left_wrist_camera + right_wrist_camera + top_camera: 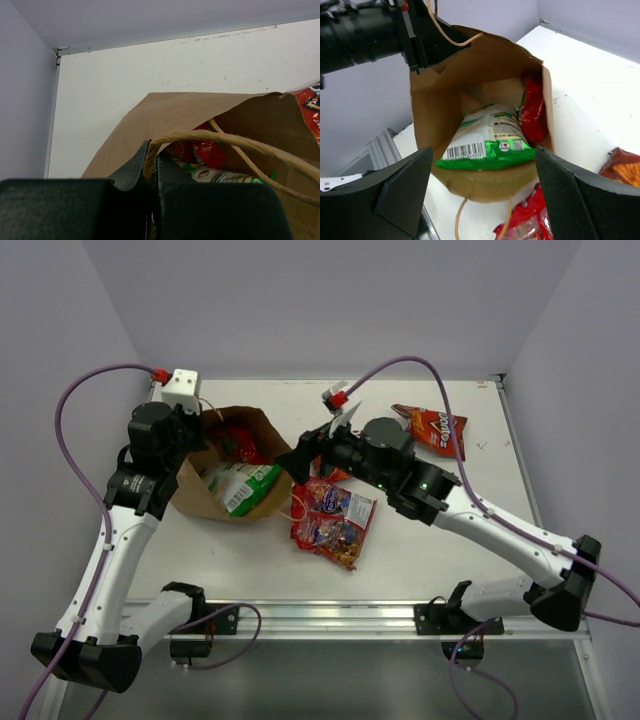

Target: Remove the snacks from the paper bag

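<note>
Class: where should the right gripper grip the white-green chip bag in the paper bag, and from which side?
Best pinch the white-green chip bag at its flat barcode end, right gripper entering through the open mouth of the paper bag. That end lies nearest the mouth, which the left gripper holds up.

Desk (430, 560): white, matte, flat. Faint dark scuffs (483, 445) toward the far right; small specks along the far edge in the left wrist view. Thin pale rim on the far and side edges.

Back wall (330, 300), left wall (50, 320), right wall (600, 350): plain, pale lavender-grey, bare, closing the desk in on three sides.

Silver metal rail (330, 612) runs along the near edge. Below it is a grey surface (350, 680); floor or shelf, cannot tell.

Small metal bracket (60, 50) at the far left corner.

Light even and diffuse; shadows soft.
</note>
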Controlling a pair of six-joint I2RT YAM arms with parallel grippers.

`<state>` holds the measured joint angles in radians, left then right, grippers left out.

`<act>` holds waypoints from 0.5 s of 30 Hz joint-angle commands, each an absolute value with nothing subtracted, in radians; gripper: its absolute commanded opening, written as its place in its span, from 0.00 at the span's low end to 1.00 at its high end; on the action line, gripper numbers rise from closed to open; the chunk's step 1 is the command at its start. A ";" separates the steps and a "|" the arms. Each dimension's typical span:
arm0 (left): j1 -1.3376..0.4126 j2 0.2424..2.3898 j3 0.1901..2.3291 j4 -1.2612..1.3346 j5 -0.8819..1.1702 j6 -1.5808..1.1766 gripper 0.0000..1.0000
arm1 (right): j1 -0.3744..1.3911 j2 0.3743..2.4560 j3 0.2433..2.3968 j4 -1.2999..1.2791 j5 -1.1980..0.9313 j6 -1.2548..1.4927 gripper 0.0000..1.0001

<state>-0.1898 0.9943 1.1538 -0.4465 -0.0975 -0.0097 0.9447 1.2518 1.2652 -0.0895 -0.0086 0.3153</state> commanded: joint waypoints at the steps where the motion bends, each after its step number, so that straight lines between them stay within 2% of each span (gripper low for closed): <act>1: -0.184 0.970 1.207 -0.437 -0.046 -0.055 0.00 | 0.969 1.397 1.340 -0.043 0.009 0.250 0.85; 7: -0.184 0.948 1.169 -0.452 0.021 -0.098 0.00 | 1.006 1.635 1.476 0.066 0.011 0.213 0.83; 11: -0.184 0.933 1.154 -0.471 0.045 -0.106 0.00 | 1.008 1.744 1.474 0.193 0.104 0.192 0.80; 15: -0.184 0.922 1.163 -0.506 0.041 -0.109 0.00 | 1.006 1.834 1.482 0.267 0.283 0.186 0.80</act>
<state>-0.1898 0.9501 1.1473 -0.5167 -0.0051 -0.0704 1.0077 1.8137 1.4281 0.1184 0.1173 0.2180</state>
